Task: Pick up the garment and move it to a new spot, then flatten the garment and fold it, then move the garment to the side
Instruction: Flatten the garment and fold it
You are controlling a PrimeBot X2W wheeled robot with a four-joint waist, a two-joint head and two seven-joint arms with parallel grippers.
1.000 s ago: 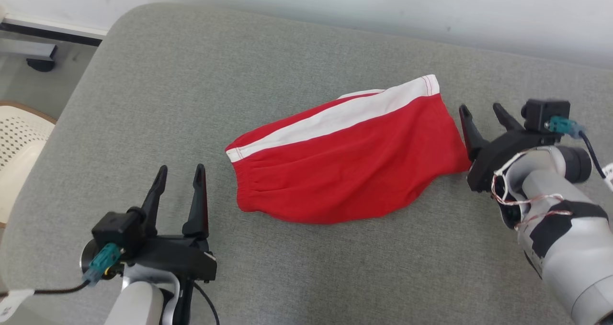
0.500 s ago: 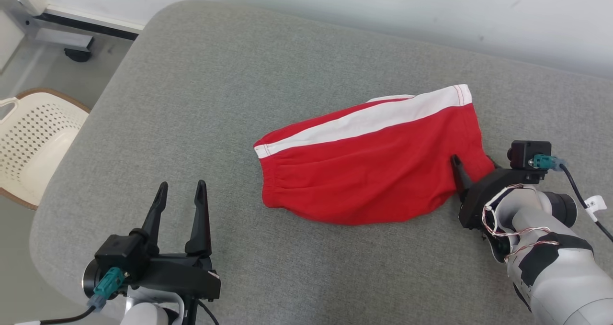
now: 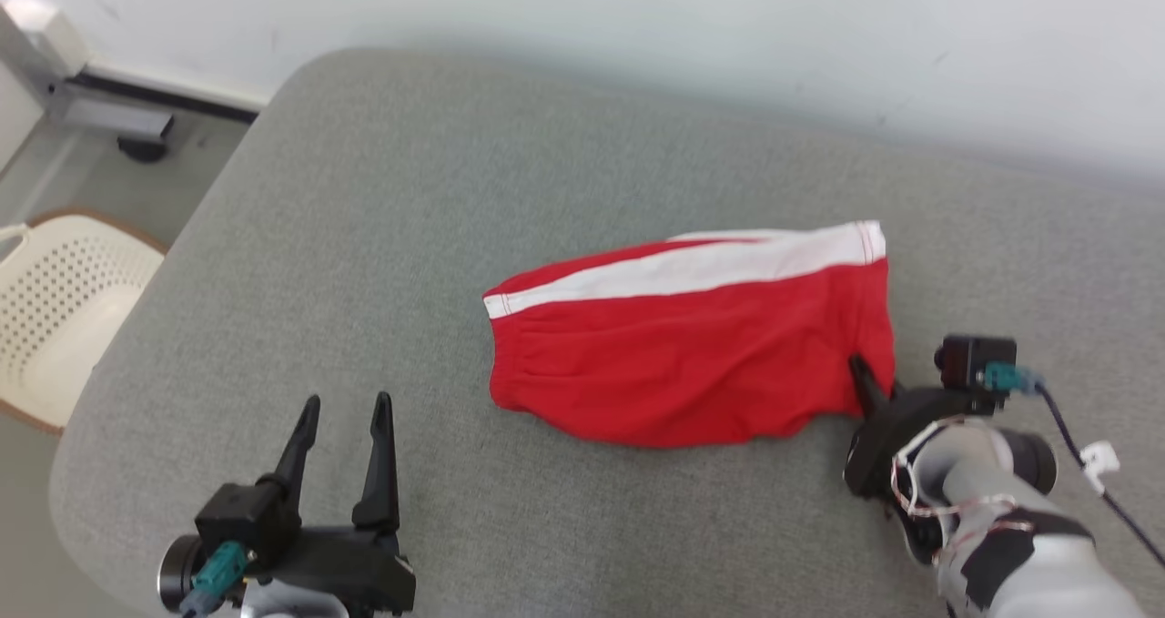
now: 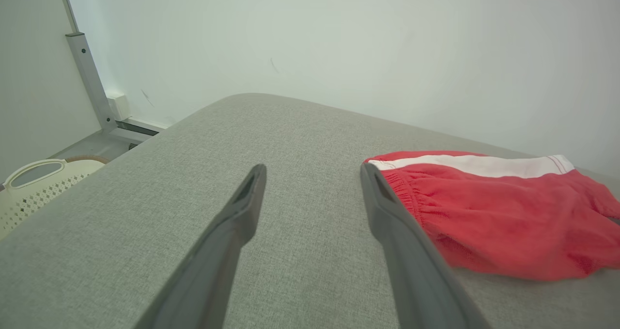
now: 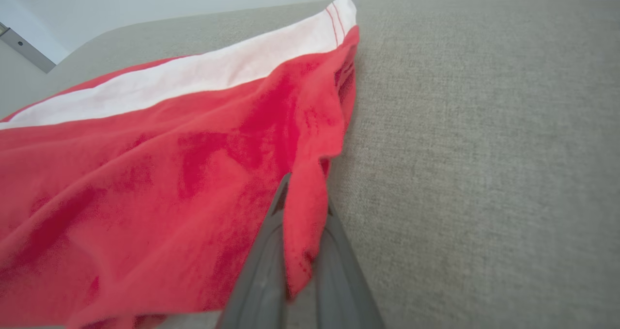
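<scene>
The red shorts [image 3: 692,354] lay on the grey cushion [image 3: 364,236], a little toward 3 o'clock from its middle in the head view. The gathered waistband pointed to 9 o'clock, the leg opening to 3 o'clock, and a white stripe ran along the 12 o'clock edge. The cloth rested loosely, with soft wrinkles across the red panel, and nearly all of it was down on the cushion.

At the shorts' 4 o'clock corner, the right tool [image 5: 307,195] was clamped on a fold of the leg hem. The right wrist view showed a tongue of red cloth pinched between the two dark fingers and drawn up a little from the cushion.

The left tool [image 3: 347,400] stood at about 8 o'clock from the shorts, near the waistband but not touching it. Its fingers were spread apart with nothing between them.

By my reading, the task was well under way. The grasp looked meant to straighten the corner of the laid-out shorts, not to lift them clear or carry them to a new spot. The shorts were already folded leg over leg; straightening, any further folding and the last move to the side remained to do.

A pale perforated basket [image 3: 55,299] sat off the cushion at 9 o'clock, and a plain wall [image 3: 637,17] ran along the 12 o'clock side.
</scene>
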